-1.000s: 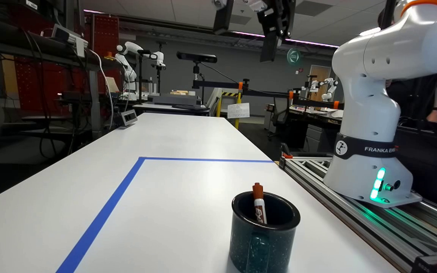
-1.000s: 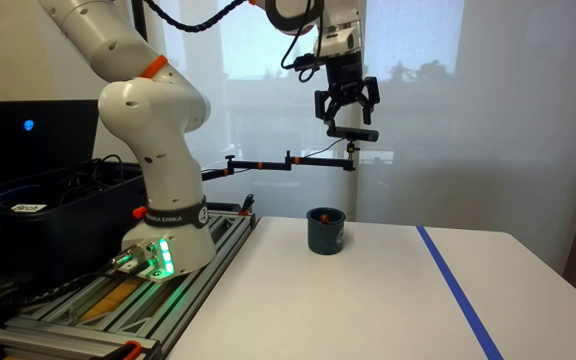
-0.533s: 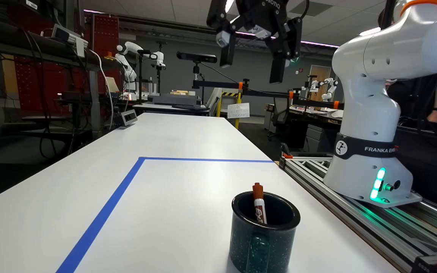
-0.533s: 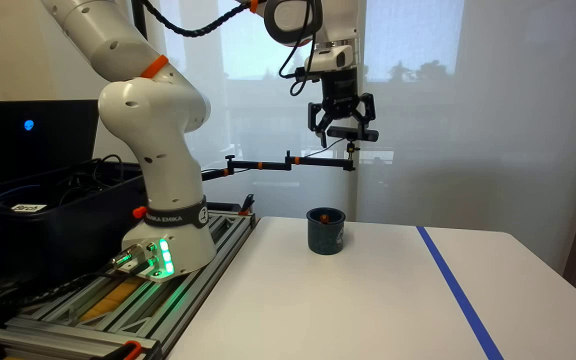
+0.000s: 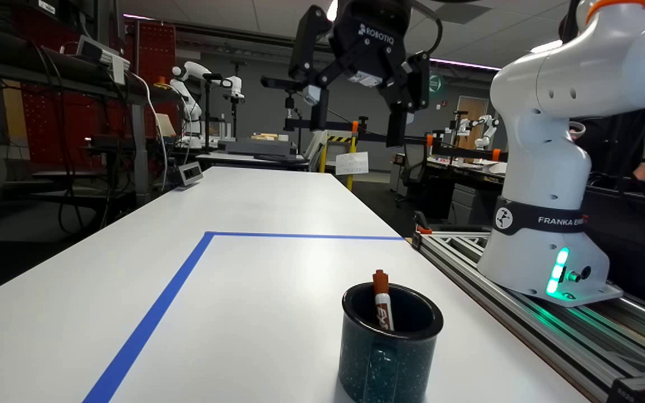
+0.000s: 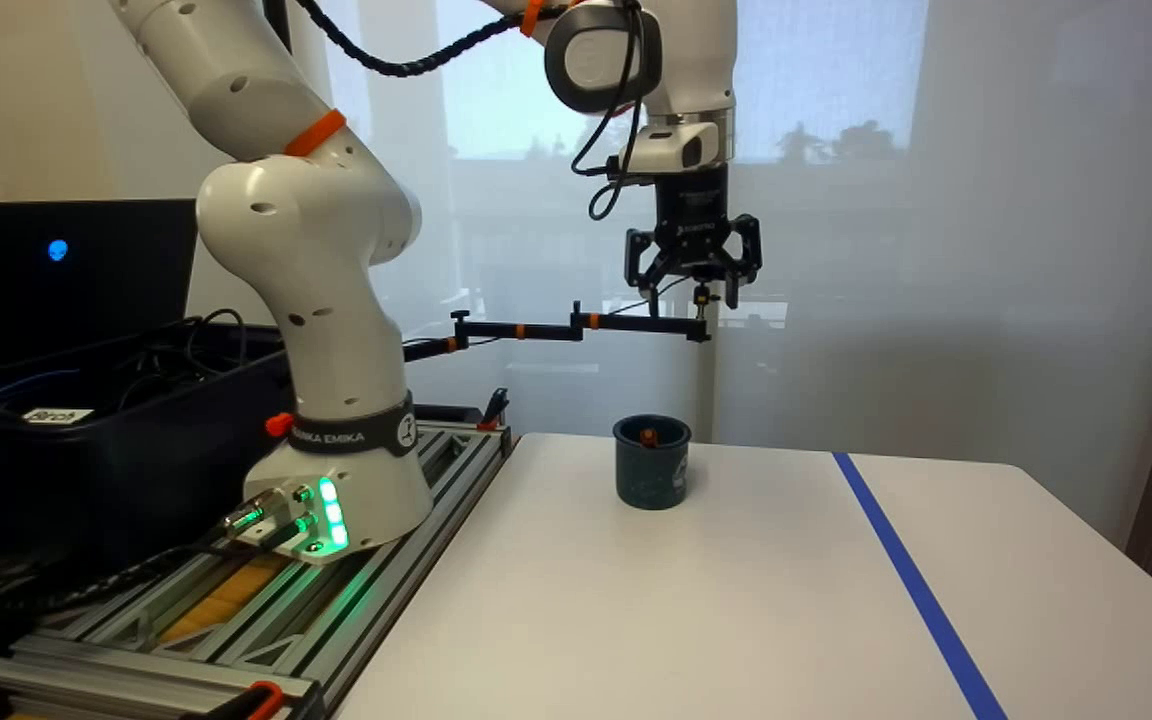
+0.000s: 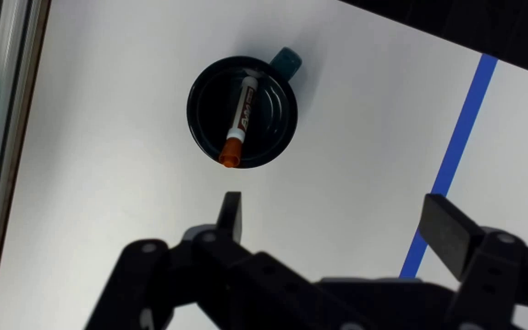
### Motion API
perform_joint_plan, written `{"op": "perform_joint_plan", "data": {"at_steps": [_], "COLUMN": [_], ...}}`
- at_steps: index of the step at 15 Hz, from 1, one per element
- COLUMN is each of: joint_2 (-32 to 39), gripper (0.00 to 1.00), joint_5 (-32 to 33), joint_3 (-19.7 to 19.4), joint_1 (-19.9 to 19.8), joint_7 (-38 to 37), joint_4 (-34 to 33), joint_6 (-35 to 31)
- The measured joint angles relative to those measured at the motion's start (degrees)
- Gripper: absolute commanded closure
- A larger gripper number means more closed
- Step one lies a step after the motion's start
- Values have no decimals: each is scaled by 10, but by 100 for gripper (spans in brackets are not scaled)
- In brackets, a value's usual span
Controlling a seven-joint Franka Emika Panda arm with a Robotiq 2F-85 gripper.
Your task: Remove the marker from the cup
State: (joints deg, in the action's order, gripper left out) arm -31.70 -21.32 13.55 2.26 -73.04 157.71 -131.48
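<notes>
A white table (image 6: 776, 590) is spreading across the near middle and right of an exterior view. To its left, a white Franka Emika arm (image 6: 311, 230) is standing on an aluminium frame (image 6: 401, 575) and arching right, over the tabletop. Blue tape (image 6: 921, 590) is running down the table's right part there, from far to near.

The black Robotiq gripper (image 5: 357, 136) is hanging from the arm with its fingers (image 7: 447, 233) pointing down; they are standing wide apart, and white tabletop is showing between them in the wrist view. Well below the fingertips, a dark teal speckled mug (image 5: 389, 358) is standing upright on the table, appearing at the near right in an exterior view. In the wrist view the mug is sitting far and left of the gripper, its handle (image 7: 286, 63) pointing to the far right.

An Expo marker (image 7: 242, 110) is resting tilted inside the mug, its white end down and its rust-orange cap (image 7: 231, 151) up. In the wrist view the cap is overlapping the near rim (image 7: 263, 159); in both exterior views it is showing at the mug's mouth.
</notes>
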Motion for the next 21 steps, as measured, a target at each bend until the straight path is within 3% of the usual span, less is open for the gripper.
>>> {"op": "perform_joint_plan", "data": {"at_steps": [4,9,21], "joint_2": [46,65,108], "gripper": [0,0,0], "joint_5": [-1,-11,-10], "joint_3": [-12,-32,-35], "joint_1": [4,19,18], "joint_7": [3,10,10], "joint_4": [0,0,0], "joint_6": [-35,-24,-14]}}
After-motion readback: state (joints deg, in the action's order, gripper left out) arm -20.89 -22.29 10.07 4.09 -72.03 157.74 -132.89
